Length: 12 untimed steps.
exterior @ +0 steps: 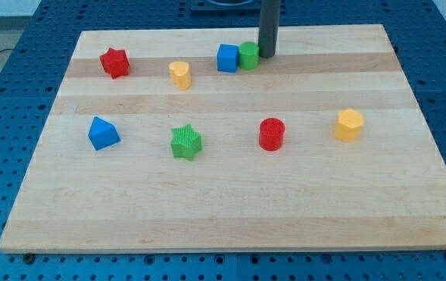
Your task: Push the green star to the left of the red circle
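Observation:
The green star (185,143) lies on the wooden board (231,211), left of centre. The red circle (271,133) stands about a hand's width to its right, at nearly the same height in the view. My tip (267,54) is at the view's top, far from both, touching or nearly touching the right side of a green round block (248,55).
A blue cube (228,58) sits against the green round block's left. A yellow heart (179,74) and a red star (115,62) lie at the upper left. A blue triangle (102,133) is at the left, a yellow hexagon (348,125) at the right.

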Each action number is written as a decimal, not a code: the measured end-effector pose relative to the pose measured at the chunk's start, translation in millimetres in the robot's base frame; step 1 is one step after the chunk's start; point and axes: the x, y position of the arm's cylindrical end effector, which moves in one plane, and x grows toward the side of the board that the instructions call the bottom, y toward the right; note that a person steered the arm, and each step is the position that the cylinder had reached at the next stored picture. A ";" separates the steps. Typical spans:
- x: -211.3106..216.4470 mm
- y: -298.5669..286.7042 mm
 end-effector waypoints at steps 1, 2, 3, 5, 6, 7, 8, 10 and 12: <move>0.5 -7.6; 0.6 35.7; 17.2 50.8; 116.7 -56.5; 123.3 -124.1; 163.1 -148.9; 198.7 -148.8; 202.1 -193.3; 266.4 -197.9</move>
